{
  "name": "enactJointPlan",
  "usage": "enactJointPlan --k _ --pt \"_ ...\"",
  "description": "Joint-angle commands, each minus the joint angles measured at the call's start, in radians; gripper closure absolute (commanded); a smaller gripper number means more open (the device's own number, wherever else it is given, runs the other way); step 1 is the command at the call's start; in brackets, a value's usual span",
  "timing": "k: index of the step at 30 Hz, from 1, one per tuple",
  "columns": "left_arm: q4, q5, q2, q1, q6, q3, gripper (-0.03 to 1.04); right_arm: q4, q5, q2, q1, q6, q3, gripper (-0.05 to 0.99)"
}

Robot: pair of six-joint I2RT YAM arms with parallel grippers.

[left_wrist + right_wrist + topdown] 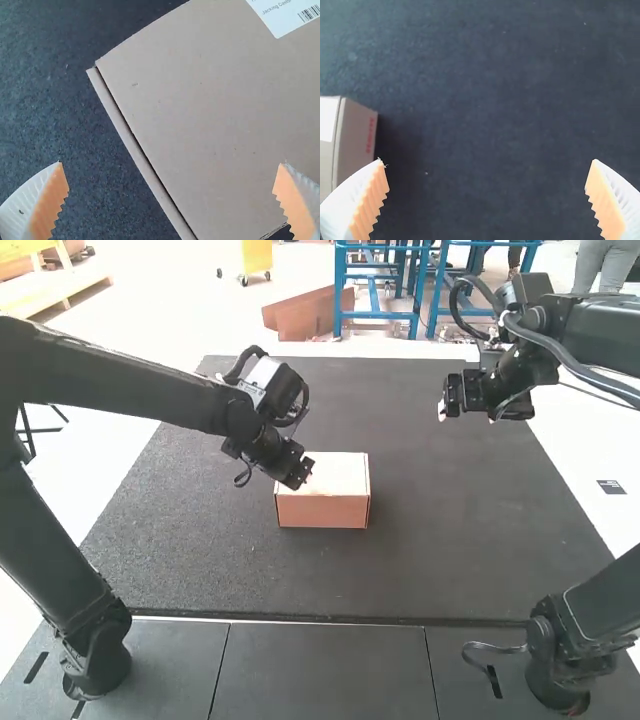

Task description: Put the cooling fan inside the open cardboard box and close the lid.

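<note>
Left arm point(120, 385) and right arm point(590, 330) are showing matte black shells; black cables point(453, 300) are looping at wrists; white ribbed fingers point(22, 216) are carrying orange pads point(48, 201).

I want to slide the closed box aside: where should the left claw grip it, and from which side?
From above, probably, across the front and back walls of the cardboard box: flat, upright, parallel, while the shut lid offers no lip. The left claw, open, hangs over the box's left top edge. Whether it spans the box, I cannot tell.
</note>
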Motion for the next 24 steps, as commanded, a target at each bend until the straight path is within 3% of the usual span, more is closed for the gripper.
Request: enactJointPlan --k 1,6,11,20,23,24 --pt "-0.024 -0.032 -0.093 0.049 0.016 0.112 0.04 0.0 0.001 -0.032 -0.016 -0.006 0.008 0.03" --pt "-0.041 0.042 -0.182 0.132 -0.012 0.175 0.04 -0.003 -0.003 -0.04 -0.016 -0.014 -0.012 0.03" --pt "0.039 0.132 -0.282 0.172 -0.019 0.152 0.04 0.081 -0.042 -0.101 -0.025 -0.051 -0.059 0.03" --pt "0.257 0.152 -0.449 0.219 -0.029 -0.032 0.04 0.219 -0.088 -0.219 -0.068 -0.069 -0.167 0.03" --pt "0.333 0.15 -0.524 0.239 -0.015 -0.122 0.04 0.301 -0.099 -0.279 -0.091 -0.082 -0.219 0.03" --pt "0.355 0.15 -0.549 0.249 0.011 -0.155 0.04 0.33 -0.104 -0.3 -0.1 -0.091 -0.239 0.03"
